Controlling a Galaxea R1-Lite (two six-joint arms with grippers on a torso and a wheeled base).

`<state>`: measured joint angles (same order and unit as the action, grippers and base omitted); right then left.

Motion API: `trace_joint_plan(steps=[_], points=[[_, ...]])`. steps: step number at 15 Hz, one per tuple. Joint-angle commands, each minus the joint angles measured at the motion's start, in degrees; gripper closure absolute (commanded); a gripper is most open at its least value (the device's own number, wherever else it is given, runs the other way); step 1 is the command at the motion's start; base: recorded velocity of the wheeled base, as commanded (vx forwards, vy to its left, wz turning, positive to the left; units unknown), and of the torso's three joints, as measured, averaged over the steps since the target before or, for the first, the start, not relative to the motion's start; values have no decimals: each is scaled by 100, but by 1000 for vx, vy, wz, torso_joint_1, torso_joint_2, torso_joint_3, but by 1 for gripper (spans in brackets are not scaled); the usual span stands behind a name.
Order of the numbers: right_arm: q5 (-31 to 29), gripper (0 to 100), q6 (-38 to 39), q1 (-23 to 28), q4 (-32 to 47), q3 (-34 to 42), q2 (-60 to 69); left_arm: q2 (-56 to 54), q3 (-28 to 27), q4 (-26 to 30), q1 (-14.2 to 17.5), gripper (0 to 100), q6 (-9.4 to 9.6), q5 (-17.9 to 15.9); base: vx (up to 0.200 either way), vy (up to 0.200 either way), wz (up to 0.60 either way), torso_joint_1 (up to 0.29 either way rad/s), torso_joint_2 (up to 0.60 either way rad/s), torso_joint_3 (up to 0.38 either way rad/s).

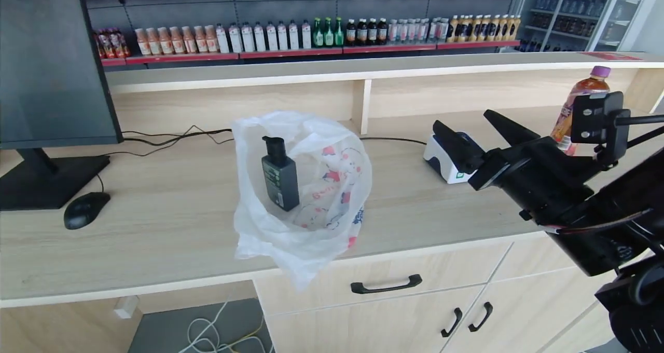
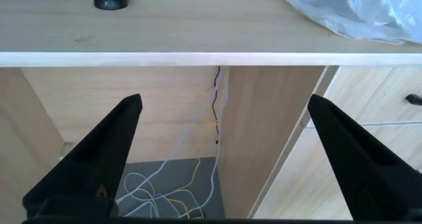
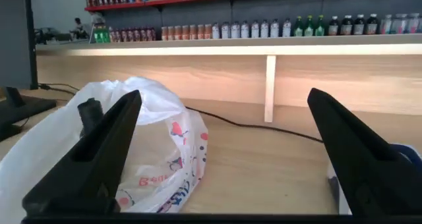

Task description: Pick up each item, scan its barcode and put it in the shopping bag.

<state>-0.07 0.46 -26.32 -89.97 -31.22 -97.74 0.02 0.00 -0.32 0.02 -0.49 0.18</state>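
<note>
Gazing forward and down from the head, fairly near the shopping bag [image 1: 306, 187]. Aiming from the left wrist, in front and left of the bag, down at the counter edge [image 2: 198, 58]. Looking level from the right wrist, close on the bag's right. Sharing the bag in all three.

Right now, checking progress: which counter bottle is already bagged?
The dark pump bottle, standing inside the shopping bag; the purple-capped bottle stands on the counter.
</note>
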Motion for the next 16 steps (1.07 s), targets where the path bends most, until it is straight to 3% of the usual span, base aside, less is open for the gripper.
trace_joint_plan(steps=[1,16], points=[[-10,0,-2,4,-3,2,1,6,0,-12,6,0,-13,-1,0,-200,-600,2,2,-2],[-10,0,-2,-22,-3,195,27,6,0,-12,6,0,-22,-1,0,-200,0,4,3,1]])
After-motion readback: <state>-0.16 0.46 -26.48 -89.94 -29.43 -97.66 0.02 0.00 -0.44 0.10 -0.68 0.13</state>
